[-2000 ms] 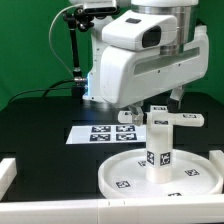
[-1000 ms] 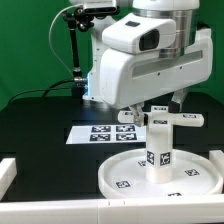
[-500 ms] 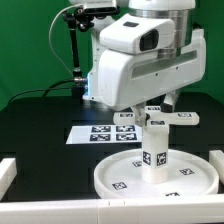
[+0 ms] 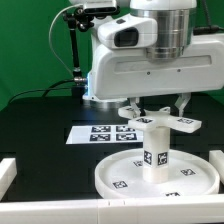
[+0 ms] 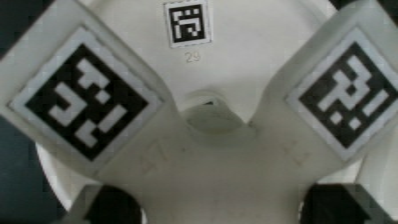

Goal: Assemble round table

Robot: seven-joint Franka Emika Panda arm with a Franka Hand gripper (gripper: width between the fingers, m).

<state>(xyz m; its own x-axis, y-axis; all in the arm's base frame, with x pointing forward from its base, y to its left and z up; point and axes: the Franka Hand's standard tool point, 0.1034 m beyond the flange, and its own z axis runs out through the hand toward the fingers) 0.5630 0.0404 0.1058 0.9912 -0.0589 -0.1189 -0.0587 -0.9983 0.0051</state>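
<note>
White plastic: one disc (image 4: 158, 181), one leg (image 4: 156, 150), one cross (image 4: 158, 123).

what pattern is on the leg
White with a black-and-white square tag on the leg; clearest in the exterior view.

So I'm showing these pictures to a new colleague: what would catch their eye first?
Probably the bulky white arm filling the upper exterior view, its pincer down over the cross-shaped piece, which sits atop the upright cylinder leg. The leg stands in the round disc near the front. In the wrist view, bold square tags on the cross dominate.
</note>
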